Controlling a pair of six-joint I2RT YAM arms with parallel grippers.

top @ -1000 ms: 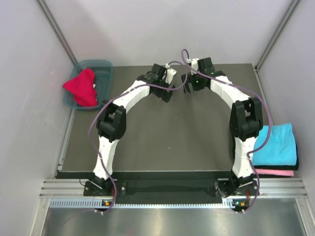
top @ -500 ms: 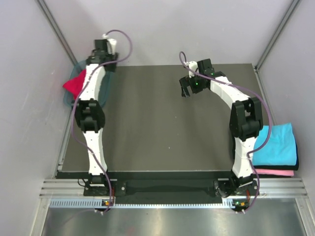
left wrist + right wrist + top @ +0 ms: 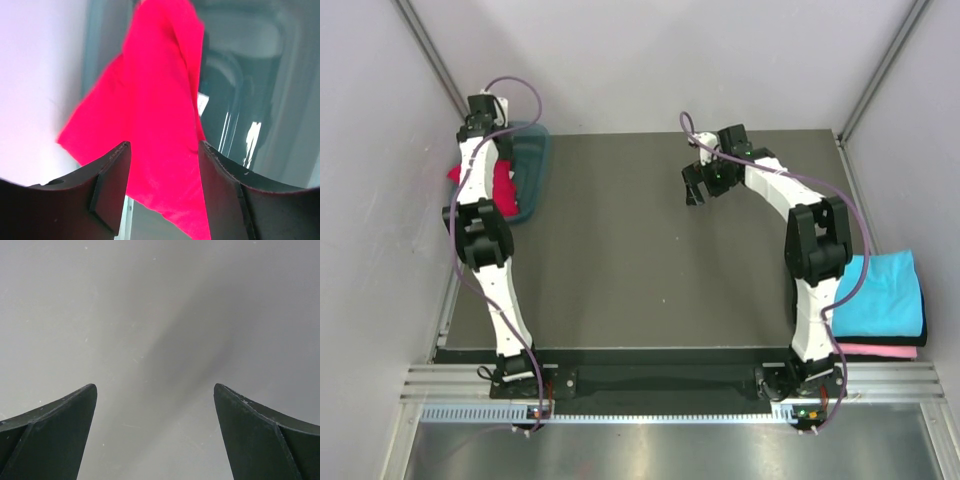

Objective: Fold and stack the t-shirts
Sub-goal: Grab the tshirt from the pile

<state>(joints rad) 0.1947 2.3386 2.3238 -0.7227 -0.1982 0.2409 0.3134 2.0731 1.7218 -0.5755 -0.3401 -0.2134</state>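
Pale-walled booth, dark grey matte counter (image 3: 640, 260). At ten o'clock, teal translucent plastic tub (image 3: 533, 160) with crumpled crimson red cloth t-shirt (image 3: 150, 125) draped over its left rim. Over that tub now, left end effector (image 3: 165, 147), gone from counter centre within the last second: probably fetching the last unfolded shirt. Jaws partly open, red cloth framed between, nothing pinched yet. At one o'clock, right end effector (image 3: 155, 390) spread open, empty, above bare counter. At four o'clock, folded cyan t-shirt (image 3: 885, 295) atop folded pink t-shirt (image 3: 880, 351).
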